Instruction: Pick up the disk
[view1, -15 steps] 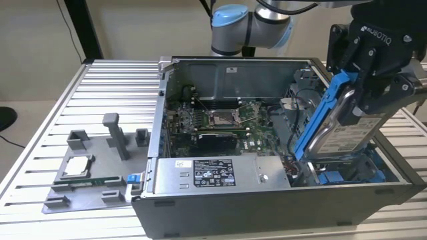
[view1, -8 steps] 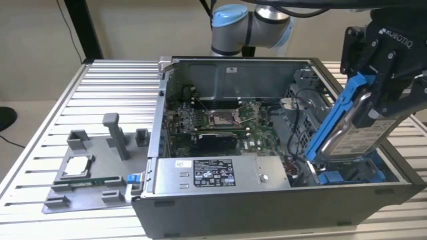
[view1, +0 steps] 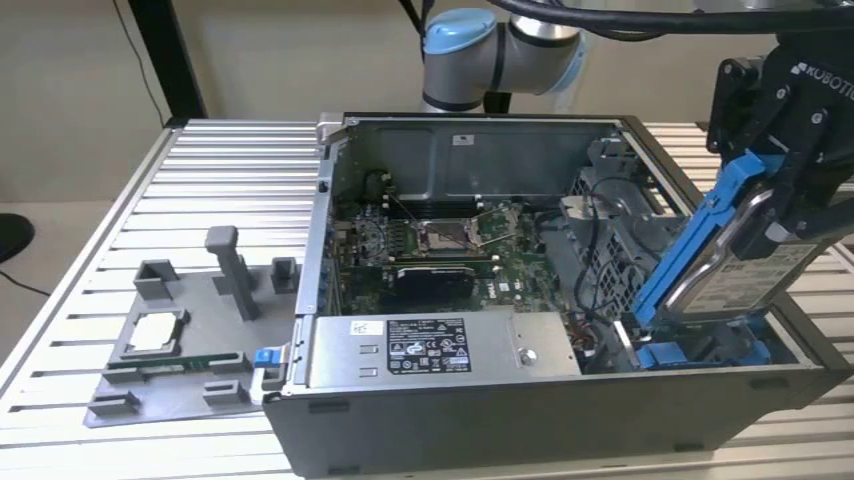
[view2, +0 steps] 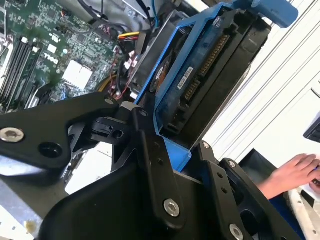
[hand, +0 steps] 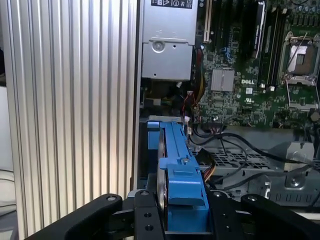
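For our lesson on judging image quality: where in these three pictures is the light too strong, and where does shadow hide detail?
Second wrist view: the table beside the disk is washed out white. First wrist view: the ribbed table glares brightly. Exterior view: the pincer holding the disk is nearly featureless black.

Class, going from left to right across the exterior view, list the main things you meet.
Grey holder tray → small square chip → long grey box with sticker → disk in its blue bracket, gripped by the pincer.

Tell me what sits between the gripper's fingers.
The disk in its blue bracket sits clamped between the fingers, seen in the first wrist view; the exterior view shows it tilted up over the computer case.
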